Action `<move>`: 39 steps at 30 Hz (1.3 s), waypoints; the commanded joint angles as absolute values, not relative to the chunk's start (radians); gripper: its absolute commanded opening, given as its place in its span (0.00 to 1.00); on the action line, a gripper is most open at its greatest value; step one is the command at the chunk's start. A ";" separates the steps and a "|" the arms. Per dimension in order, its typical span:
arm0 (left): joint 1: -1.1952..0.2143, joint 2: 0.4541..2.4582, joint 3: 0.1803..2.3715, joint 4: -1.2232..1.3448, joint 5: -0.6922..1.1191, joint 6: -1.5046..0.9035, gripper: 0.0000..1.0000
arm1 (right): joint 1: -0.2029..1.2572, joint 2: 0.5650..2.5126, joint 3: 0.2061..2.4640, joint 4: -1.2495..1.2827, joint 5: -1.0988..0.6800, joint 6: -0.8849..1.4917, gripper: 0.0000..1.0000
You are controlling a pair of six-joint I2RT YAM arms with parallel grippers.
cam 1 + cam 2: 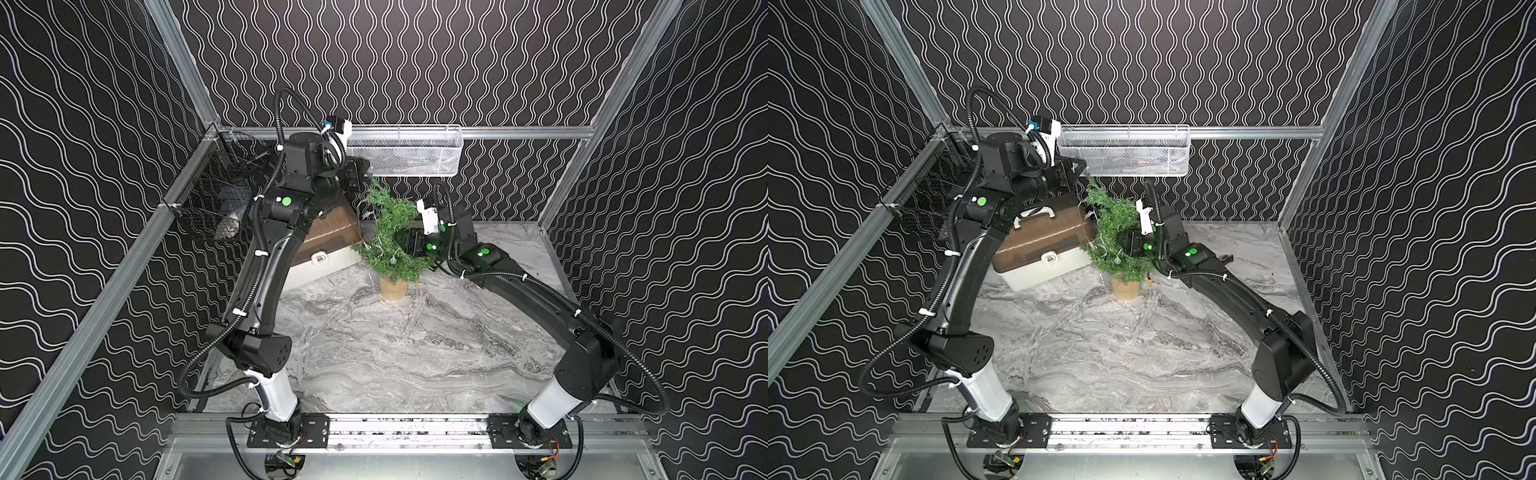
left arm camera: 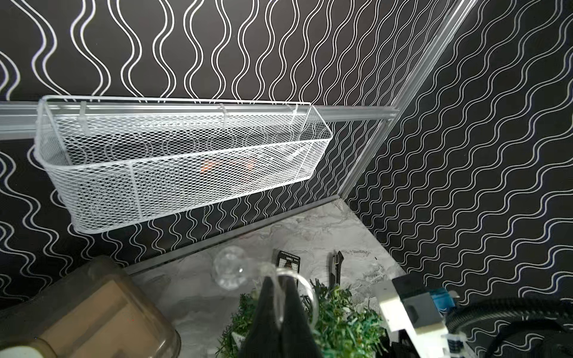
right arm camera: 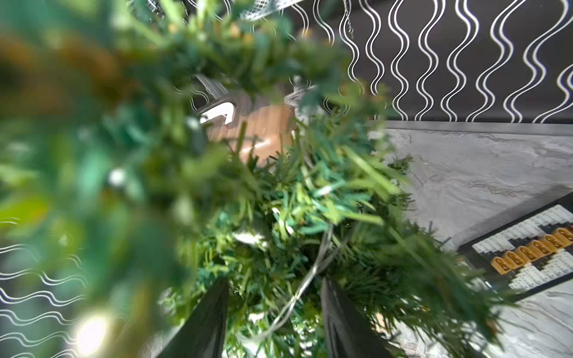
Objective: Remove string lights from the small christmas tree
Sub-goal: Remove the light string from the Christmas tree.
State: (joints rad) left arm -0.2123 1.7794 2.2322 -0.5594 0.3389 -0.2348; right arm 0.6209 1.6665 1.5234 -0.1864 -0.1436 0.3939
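Needle branches of the small christmas tree (image 3: 335,192), upright on the tabletop (image 1: 415,353), crowd the right claw (image 3: 274,279), open astride a strand of the string lights (image 3: 311,269) running lengthwise through its gap, while the left claw (image 2: 279,288) is pinched shut on another loop at the treetop.
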 commanded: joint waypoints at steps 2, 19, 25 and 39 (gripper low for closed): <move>-0.211 1.724 2.192 -0.514 0.381 -0.242 0.00 | 0.617 1.655 1.535 -0.173 -0.145 0.406 0.49; -0.211 1.239 1.593 -0.547 0.338 -0.304 0.00 | 0.615 1.541 1.498 -0.251 -0.172 0.396 0.50; -0.228 1.076 1.399 -0.547 0.365 -0.312 0.00 | 0.615 1.467 1.421 -0.246 -0.217 0.427 0.50; -0.343 0.988 1.189 -0.449 0.474 -0.425 0.00 | 0.617 1.380 1.197 -0.111 -0.305 0.619 0.50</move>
